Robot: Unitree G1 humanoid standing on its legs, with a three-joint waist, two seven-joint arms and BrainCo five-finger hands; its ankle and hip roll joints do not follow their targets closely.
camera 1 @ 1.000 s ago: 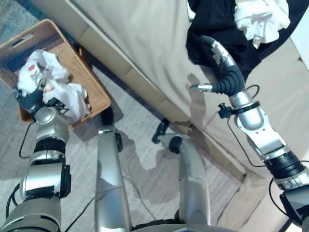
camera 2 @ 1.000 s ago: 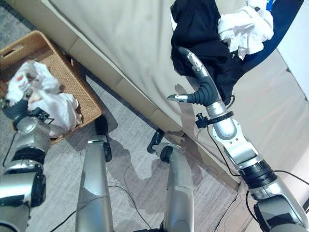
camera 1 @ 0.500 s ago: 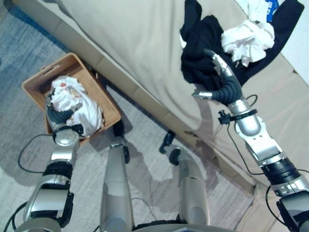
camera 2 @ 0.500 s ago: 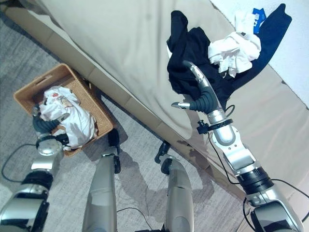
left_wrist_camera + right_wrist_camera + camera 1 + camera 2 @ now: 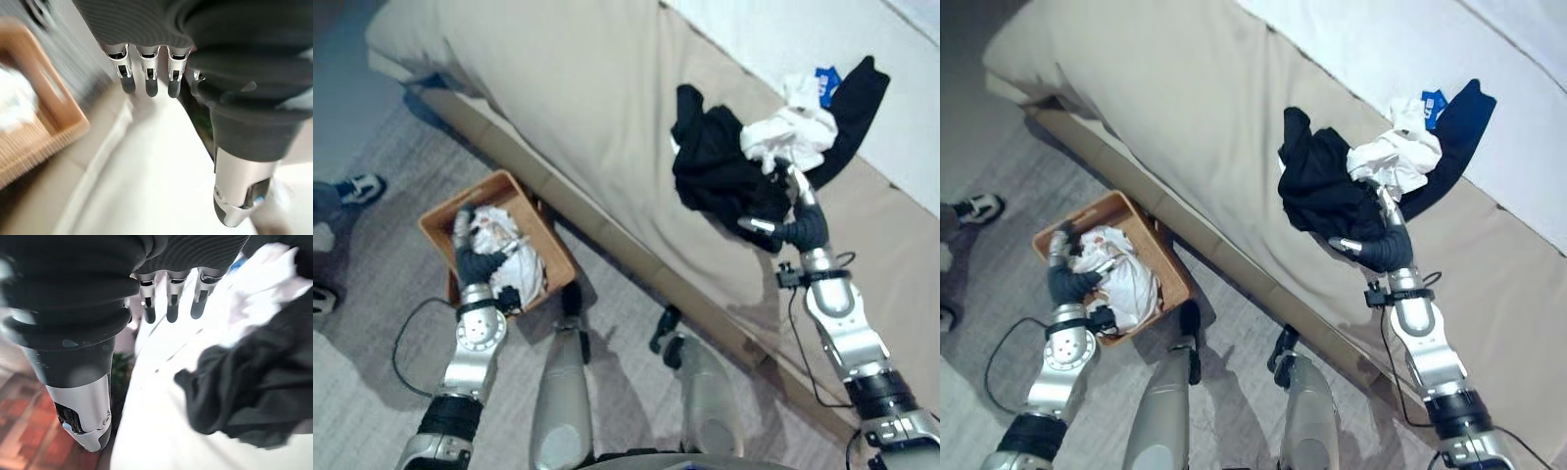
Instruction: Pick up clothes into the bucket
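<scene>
Grey carpeted floor point(image 5: 372, 333), with a long beige bed point(image 5: 578, 88) running diagonally across the head views; a white wall point(image 5: 1489, 78) lies beyond its far edge. A person's shoe point(image 5: 357, 186) shows on the carpet at the robot's far left.

On the bed, toward the robot's right, lies a heap of clothes: a large black garment point(image 5: 715, 166), a crumpled white garment point(image 5: 788, 132) resting on top of it, and a dark navy piece point(image 5: 1454, 127) stretching away behind, with a small blue item point(image 5: 825, 80) at its far end.

On the floor against the bed's base stands a brown wicker basket point(image 5: 445, 211), serving as the bucket. White clothes point(image 5: 514, 259) are piled inside it.

Left hand point(image 5: 470, 250) hangs over the basket, high above the white pile. In its wrist view the fingers point(image 5: 149, 81) are straight and spread from the thumb, holding nothing; the basket rim shows past them.

Right hand point(image 5: 793, 217) sits at the near edge of the black garment, below the white one. Its fingers point(image 5: 171, 306) are extended and apart, thumb clear, nothing pinched; the black cloth lies beside the palm.
</scene>
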